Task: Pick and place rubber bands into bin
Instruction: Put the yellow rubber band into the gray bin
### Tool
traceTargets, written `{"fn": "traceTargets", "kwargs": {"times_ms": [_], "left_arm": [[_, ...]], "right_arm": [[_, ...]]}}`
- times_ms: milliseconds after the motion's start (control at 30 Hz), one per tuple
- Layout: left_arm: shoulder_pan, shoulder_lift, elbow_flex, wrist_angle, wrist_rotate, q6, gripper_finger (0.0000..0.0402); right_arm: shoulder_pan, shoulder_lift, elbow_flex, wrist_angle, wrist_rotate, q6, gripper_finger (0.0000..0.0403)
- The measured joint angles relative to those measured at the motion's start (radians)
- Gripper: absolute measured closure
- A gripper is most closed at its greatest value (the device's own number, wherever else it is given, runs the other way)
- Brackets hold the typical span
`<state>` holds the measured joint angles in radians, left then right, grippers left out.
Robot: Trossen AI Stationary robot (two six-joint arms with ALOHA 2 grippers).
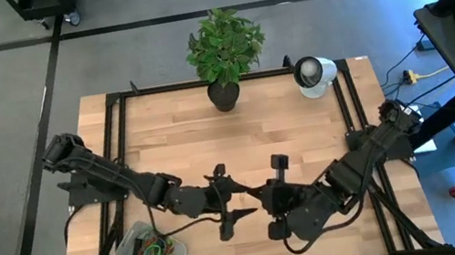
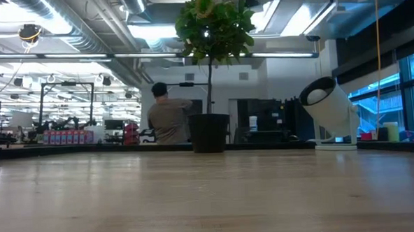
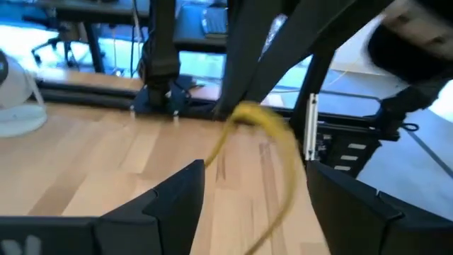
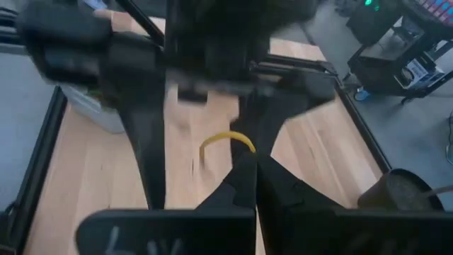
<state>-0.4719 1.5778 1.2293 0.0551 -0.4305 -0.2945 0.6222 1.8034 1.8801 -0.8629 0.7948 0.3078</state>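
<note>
A tan-yellow rubber band (image 3: 283,163) hangs in the air from my right gripper (image 4: 248,161), which is shut on it. In the high view that gripper (image 1: 246,209) points toward the table's left, near the front middle. My left gripper (image 3: 255,170) is open and faces it. Its two fingers stand on either side of the band and of the right fingertips, touching nothing; in the high view it is (image 1: 222,203). The bin (image 1: 149,250) rests on the table near the front left corner, with several green, red and dark bands (image 1: 153,248) inside. Neither gripper shows in the low view. My right gripper pinches the yellow band by the top of its loop (image 3: 245,113) between its two fingertips (image 4: 244,173). The fingers come from the table's right, slanting down. The band is lifted clear of the table and hangs slack below and beyond the tips (image 4: 226,138).
A potted plant (image 1: 226,91) and a white round device (image 1: 313,73) stand at the far edge. A black frame rail (image 1: 119,145) runs along the table's sides. Bare wood (image 1: 239,139) lies between the grippers and the pot. A person (image 2: 168,118) sits in the room behind.
</note>
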Motion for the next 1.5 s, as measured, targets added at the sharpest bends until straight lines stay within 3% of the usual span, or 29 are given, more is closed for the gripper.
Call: {"fn": "traceTargets", "kwargs": {"times_ms": [133, 233, 333, 400, 600, 733, 900, 1133, 1300, 1500], "left_arm": [[0.012, 0.014, 0.000, -0.003, 0.021, -0.041, 0.0194], [0.012, 0.015, 0.000, -0.012, 0.047, -0.057, 0.0264], [0.011, 0.015, 0.000, -0.021, 0.089, -0.046, 0.0362], [0.011, 0.013, 0.000, -0.034, 0.093, -0.036, 0.0388], [0.008, -0.034, 0.000, -0.130, 0.078, -0.044, 0.0398], [0.001, -0.101, 0.000, -0.281, 0.041, -0.074, 0.0399], [-0.054, -0.196, 0.000, -0.487, 0.021, -0.161, 0.0399], [-0.246, -0.314, 0.000, -0.800, 0.048, -0.579, 0.0399], [-0.418, -0.332, -0.002, -0.988, 0.197, -0.949, 0.0399], [-0.560, -0.302, -0.095, -1.006, 0.220, -1.254, 0.0399]], "right_arm": [[-0.010, 0.004, 0.000, 0.003, -0.002, -0.002, 0.0403], [-0.010, 0.004, 0.000, 0.003, -0.002, -0.003, 0.0403], [-0.010, 0.004, 0.000, -0.001, -0.002, 0.002, 0.0402], [-0.010, 0.004, 0.000, -0.001, -0.002, 0.008, 0.0398], [-0.010, 0.004, 0.000, -0.078, -0.002, 0.165, 0.0352], [-0.010, 0.004, -0.001, -0.155, -0.002, 0.298, 0.0308], [-0.003, 0.004, -0.053, -0.169, 0.000, 0.345, 0.0268], [0.008, 0.004, -0.262, -0.070, -0.033, 0.482, 0.0278], [0.010, 0.004, -0.425, 0.133, -0.096, 0.525, 0.0291], [0.002, 0.004, -0.532, 0.378, -0.164, 0.501, 0.0295]]}}
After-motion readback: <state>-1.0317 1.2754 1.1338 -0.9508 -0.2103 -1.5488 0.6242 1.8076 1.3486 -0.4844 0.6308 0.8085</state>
